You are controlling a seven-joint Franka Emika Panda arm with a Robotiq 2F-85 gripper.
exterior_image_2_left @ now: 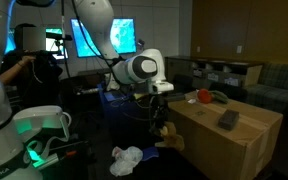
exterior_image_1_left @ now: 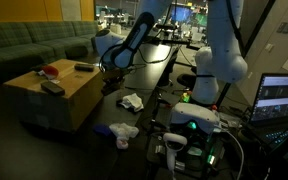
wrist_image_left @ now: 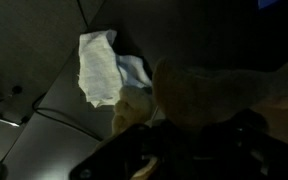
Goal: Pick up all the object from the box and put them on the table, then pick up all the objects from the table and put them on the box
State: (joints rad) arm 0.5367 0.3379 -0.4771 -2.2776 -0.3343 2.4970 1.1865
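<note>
In the wrist view my gripper point(wrist_image_left: 180, 135) is shut on a soft brown item point(wrist_image_left: 199, 88) that fills the middle of the picture. In an exterior view the gripper point(exterior_image_2_left: 160, 112) hangs beside the near face of the box point(exterior_image_2_left: 219, 150), with the brown item point(exterior_image_2_left: 166, 137) dangling below it. On the box top lie a red item point(exterior_image_2_left: 204, 97) and a dark blocky item point(exterior_image_2_left: 227, 120). A white cloth point(wrist_image_left: 99, 65) lies on the black table point(wrist_image_left: 44, 130) under the gripper. In an exterior view a white cloth point(exterior_image_1_left: 132, 101) and a pale cloth point(exterior_image_1_left: 119, 131) lie on the table.
A green sofa point(exterior_image_1_left: 29, 45) stands behind the box point(exterior_image_1_left: 54, 98). A laptop point(exterior_image_1_left: 281, 98) and a lit device point(exterior_image_1_left: 189, 130) sit beside the table. Lit monitors point(exterior_image_2_left: 104, 38) and a person point(exterior_image_2_left: 29, 70) are in the background. The room is dim.
</note>
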